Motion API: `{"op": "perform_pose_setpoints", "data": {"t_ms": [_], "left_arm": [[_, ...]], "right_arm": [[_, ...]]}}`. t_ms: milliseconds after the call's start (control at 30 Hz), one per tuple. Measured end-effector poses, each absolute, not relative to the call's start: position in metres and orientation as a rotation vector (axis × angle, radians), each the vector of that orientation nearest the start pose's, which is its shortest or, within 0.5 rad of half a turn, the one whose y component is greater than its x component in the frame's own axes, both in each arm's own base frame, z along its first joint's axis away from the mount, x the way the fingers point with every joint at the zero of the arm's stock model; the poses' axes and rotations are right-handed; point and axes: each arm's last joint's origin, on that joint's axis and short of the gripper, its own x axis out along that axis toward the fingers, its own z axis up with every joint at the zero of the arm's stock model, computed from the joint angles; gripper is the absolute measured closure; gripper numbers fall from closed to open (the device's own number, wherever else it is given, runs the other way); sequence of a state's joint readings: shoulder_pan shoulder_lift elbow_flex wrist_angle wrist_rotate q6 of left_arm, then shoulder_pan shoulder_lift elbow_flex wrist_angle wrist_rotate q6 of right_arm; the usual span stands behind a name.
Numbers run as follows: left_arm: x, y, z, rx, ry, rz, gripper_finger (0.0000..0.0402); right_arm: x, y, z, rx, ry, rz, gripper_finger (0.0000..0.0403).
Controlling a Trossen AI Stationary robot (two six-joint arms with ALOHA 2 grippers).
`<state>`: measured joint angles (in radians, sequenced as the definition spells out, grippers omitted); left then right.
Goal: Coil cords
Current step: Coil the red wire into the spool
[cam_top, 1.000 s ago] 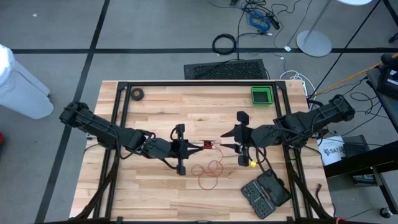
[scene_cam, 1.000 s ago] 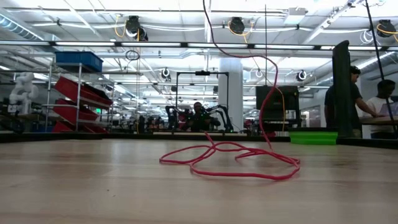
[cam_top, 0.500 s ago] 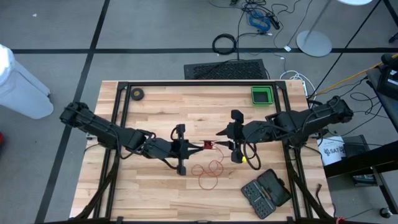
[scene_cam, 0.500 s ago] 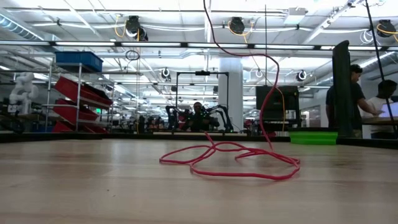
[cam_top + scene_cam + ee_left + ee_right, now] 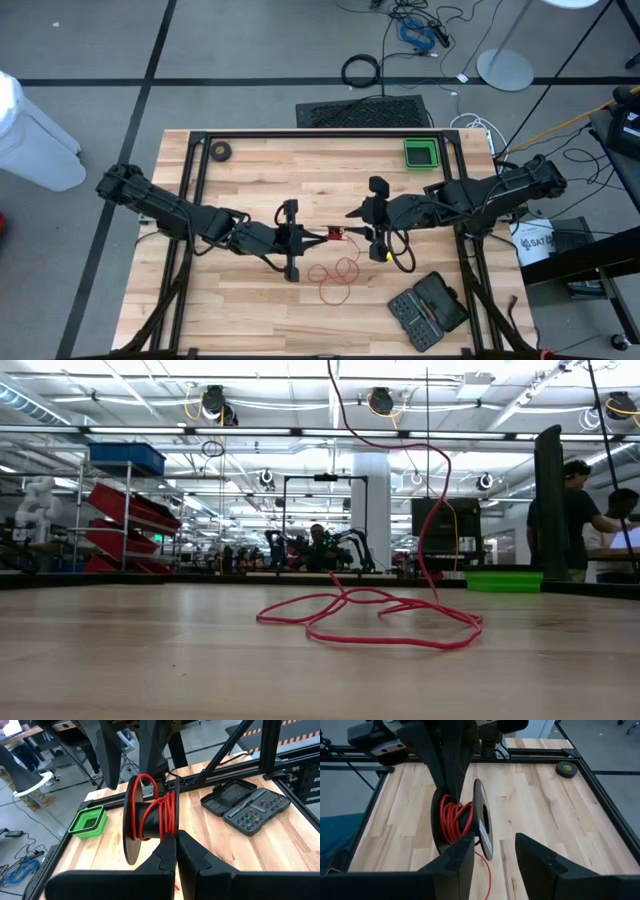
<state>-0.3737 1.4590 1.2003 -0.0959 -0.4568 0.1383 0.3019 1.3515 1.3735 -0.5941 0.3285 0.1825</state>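
Reel [image 5: 150, 822] is pinched mid-frame by the pressed-together left hand [image 5: 318, 237]; spread right hand [image 5: 368, 228] faces it from just right; loose cord [image 5: 335, 272] is pooled below on counter [image 5: 250, 170].

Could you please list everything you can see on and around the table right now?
red cord: one, red, partly wound on the reel, loose loops on the table's middle
reel: one, black, held above the table's centre
green bin: one, far right of the table
bit case: one, dark, open, near right corner
black roll: one, far left corner
left gripper: fingers shut on the reel
right gripper: fingers open, facing the reel
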Motion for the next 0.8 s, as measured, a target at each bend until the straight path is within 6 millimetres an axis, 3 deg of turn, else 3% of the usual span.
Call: {"op": "perform_pose_setpoints", "data": {"t_ms": [800], "left_arm": [[0.3123,-0.1087,0.3282,0.28,0.335,0.06,0.0397]], "right_arm": [[0.2747,0.0762,0.378,0.017,0.528,-0.03,0.0273]]}}
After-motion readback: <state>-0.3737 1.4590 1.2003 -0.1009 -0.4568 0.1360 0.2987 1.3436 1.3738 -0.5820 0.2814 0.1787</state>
